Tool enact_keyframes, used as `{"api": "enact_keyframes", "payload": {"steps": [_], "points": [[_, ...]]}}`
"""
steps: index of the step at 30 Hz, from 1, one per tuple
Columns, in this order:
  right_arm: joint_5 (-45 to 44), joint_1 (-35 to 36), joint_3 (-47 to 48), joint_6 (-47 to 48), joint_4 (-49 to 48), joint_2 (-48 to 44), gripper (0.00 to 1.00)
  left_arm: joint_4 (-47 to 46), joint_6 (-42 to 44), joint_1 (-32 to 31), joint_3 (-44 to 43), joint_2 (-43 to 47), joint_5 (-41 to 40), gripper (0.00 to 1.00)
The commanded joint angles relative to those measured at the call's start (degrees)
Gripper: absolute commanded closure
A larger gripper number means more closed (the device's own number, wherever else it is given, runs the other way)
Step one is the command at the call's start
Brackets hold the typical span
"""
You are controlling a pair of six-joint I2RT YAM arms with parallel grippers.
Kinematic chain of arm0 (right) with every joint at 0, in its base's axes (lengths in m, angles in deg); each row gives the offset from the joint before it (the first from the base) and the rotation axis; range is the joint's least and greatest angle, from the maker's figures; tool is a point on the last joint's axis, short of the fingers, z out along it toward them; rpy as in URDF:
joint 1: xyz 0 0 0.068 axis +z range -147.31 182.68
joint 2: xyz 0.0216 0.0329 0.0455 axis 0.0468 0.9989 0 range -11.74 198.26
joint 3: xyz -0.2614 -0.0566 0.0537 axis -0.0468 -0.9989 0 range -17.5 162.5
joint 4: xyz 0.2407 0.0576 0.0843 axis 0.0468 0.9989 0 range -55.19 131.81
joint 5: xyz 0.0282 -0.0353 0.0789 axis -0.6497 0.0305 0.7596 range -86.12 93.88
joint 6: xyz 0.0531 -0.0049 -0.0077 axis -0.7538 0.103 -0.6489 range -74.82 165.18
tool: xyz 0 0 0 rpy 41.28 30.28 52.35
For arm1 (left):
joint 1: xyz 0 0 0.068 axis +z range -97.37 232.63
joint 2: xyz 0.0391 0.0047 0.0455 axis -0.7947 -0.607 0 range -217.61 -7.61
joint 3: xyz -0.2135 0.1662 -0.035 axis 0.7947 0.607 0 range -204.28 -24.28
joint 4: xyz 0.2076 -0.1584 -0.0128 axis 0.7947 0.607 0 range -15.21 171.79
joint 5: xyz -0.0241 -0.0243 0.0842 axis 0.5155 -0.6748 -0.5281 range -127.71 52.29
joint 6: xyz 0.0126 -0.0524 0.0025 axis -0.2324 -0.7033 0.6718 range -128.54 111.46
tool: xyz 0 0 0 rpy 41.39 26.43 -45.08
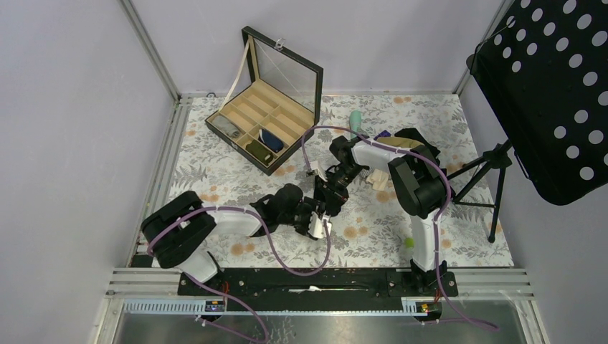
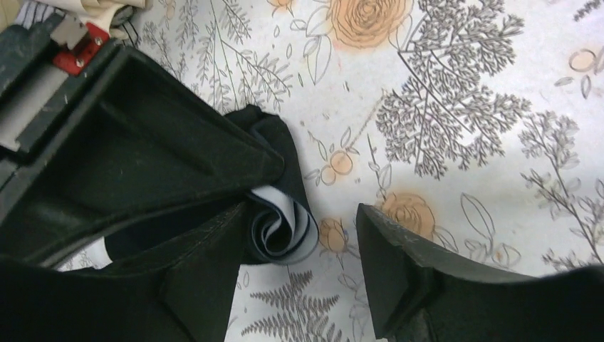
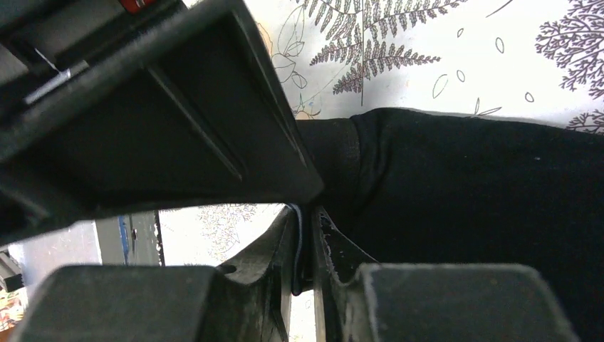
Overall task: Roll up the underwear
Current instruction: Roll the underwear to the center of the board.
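Rolled into a tight coil near the middle of the floral tablecloth [image 2: 441, 85]: the underwear [image 2: 285, 214], white waistband spiralling at its exposed end. Spread wide around that end: the left gripper [image 2: 303, 235], near finger against the dark cloth, far finger apart from it. Nearly closed, pinching a thin edge of the same dark fabric: the right gripper [image 3: 306, 239]. Farther back at the left: a compartmented box [image 1: 236, 145], lid raised. Near the right gripper, on the far side from the coil: a tan garment [image 1: 376, 179].
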Motion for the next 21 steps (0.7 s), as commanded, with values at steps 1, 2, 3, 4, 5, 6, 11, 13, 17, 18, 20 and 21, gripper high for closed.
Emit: {"api": "enact_keyframes", "payload": {"steps": [1, 2, 3, 4, 5, 6, 11, 13, 17, 18, 20, 21], "points": [[1.03, -0.22, 1.11, -0.88, 1.97, 0.60, 0.86, -6.02, 1.72, -1.50, -2.57, -3.27, -2.13, 0.38], [1.08, -0.22, 1.09, -0.97, 1.92, 0.59, 0.86, -6.06, 2.02, -1.63, -2.73, -3.75, -2.80, 0.41], [1.12, -0.22, 1.01, -1.02, 1.89, 0.64, 0.86, -6.02, 2.29, -1.65, -2.89, -4.19, -3.37, 0.45], [1.12, -0.23, 0.98, -1.03, 1.89, 0.60, 0.86, -5.76, 2.38, -1.76, -3.00, -4.54, -3.88, 0.48], [1.12, -0.22, 1.00, -1.03, 1.88, 0.56, 0.86, -5.08, 2.68, -1.74, -3.16, -4.72, -4.17, 0.52], [1.12, -0.23, 0.93, -0.95, 1.93, 0.51, 0.85, -4.26, 2.94, -1.77, -3.40, -4.95, -4.37, 0.56], [0.91, -0.35, -0.67, -0.95, 0.71, -1.76, 0.80, -1.35, 2.16, -1.77, -4.41, -4.85, -4.14, 0.76], [0.19, -0.73, -0.76, -1.38, 0.77, -4.02, 0.70, 0.61, 1.67, -1.63, -5.12, -4.67, -3.45, 0.84], [1.44, -4.37, -0.74, -2.17, 0.67, -10.56, 0.49, 7.61, -1.07, -1.06, -7.81, -3.76, -1.96, 0.94], [1.73, -5.47, -0.45, -3.26, 0.76, -11.48, 0.45, 9.53, -2.08, -0.79, -8.63, -3.65, -1.47, 0.96], [2.87, -7.47, 0.14, -5.80, 0.79, -11.95, 0.40, 12.90, -4.23, -0.35, -10.52, -3.65, -0.68, 0.98], [3.47, -8.32, 0.35, -7.17, 0.70, -11.64, 0.40, 14.17, -5.37, -0.16, -11.31, -3.68, -0.42, 0.99]]}}
